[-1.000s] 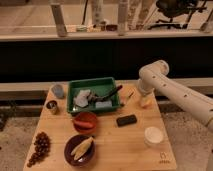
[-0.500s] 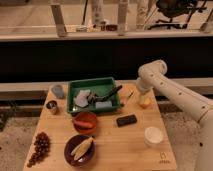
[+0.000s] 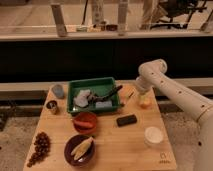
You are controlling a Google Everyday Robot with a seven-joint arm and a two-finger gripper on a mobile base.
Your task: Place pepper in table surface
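Note:
The pepper [image 3: 83, 121], slim and red-orange, lies across a red bowl [image 3: 85, 129] in the left middle of the light tan table surface [image 3: 112, 145]. My white arm [image 3: 170, 90] comes in from the right and bends down at the table's far right corner. The gripper [image 3: 140, 95] hangs there, just above a small round orange fruit [image 3: 145, 102] and right of the green tray [image 3: 94, 93]. It is well apart from the pepper, and nothing shows in it.
The green tray holds pale items and a dark utensil. A purple bowl with a corn cob [image 3: 80, 149] sits at the front. Grapes [image 3: 39, 148], a metal can [image 3: 51, 106], a grey cup [image 3: 58, 91], a dark block [image 3: 126, 120] and a white cup [image 3: 153, 136] also stand on the table.
The arm's rear section has dropped slightly lower on the right; the gripper stays near the orange fruit. The pepper and other objects have not moved.

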